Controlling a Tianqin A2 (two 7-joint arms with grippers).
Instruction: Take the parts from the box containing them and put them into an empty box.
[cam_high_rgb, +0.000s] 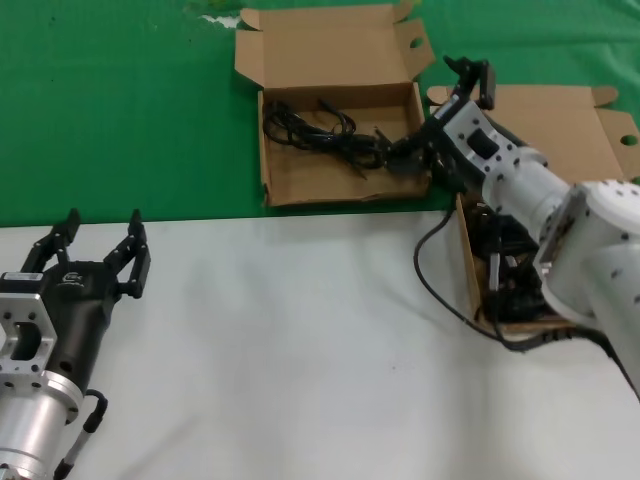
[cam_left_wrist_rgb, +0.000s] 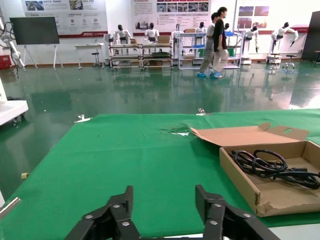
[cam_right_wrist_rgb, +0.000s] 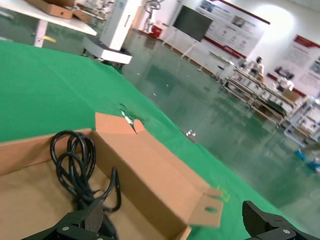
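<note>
Reaching across from the right, the right gripper (cam_high_rgb: 440, 100) hangs over the right-hand wall of the squarer cardboard box (cam_high_rgb: 340, 190), which sits on the green cloth (cam_high_rgb: 120, 110) with its lid folded back. Its fingers are spread wide apart, one (cam_high_rgb: 478, 78) raised above the box edge, the other low by the cables, gripping nothing. A looped bundle of thin black cables (cam_high_rgb: 320, 132) lies inside this box, toward its far side. Just to the right, the wider-lidded box (cam_high_rgb: 560, 120) is mostly hidden behind the right arm, with more black cables (cam_high_rgb: 505, 262) visible inside. The left gripper (cam_high_rgb: 100, 248) rests idle over the white table (cam_high_rgb: 300, 350) at near left, fingers spread and empty.
</note>
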